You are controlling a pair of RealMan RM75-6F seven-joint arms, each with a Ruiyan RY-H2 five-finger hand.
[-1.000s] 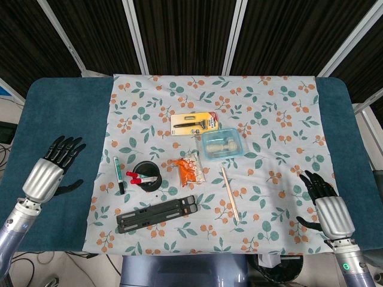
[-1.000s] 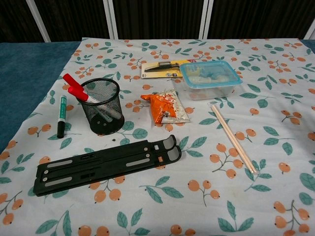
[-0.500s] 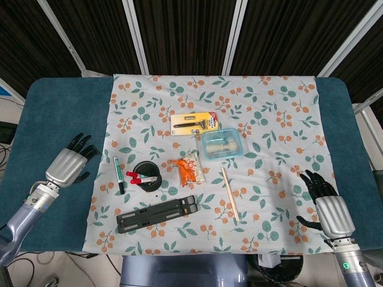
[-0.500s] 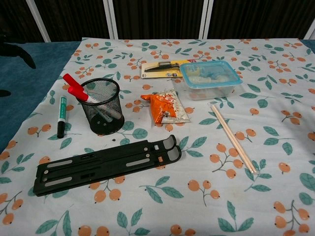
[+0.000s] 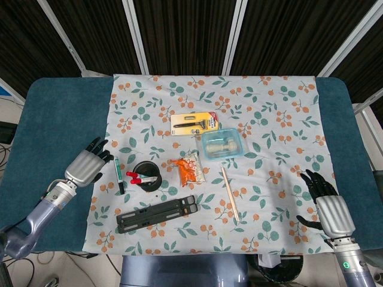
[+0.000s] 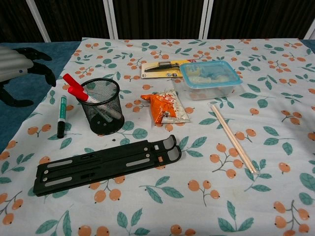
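Green marker (image 5: 119,175): flat on the floral cloth (image 5: 269,119), just left of the mesh pen cup (image 5: 146,174), long axis running near-to-far. Left hand (image 5: 88,165): just left of it, fingers spread, holding nothing. Right hand (image 5: 326,206): well apart at the far right edge, fingers loosely apart, also holding nothing.

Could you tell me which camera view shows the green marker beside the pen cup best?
The chest view: the green marker lies close and large, its cap and label clear, left of the pen cup. The head view shows it small, from above, near the left hand.
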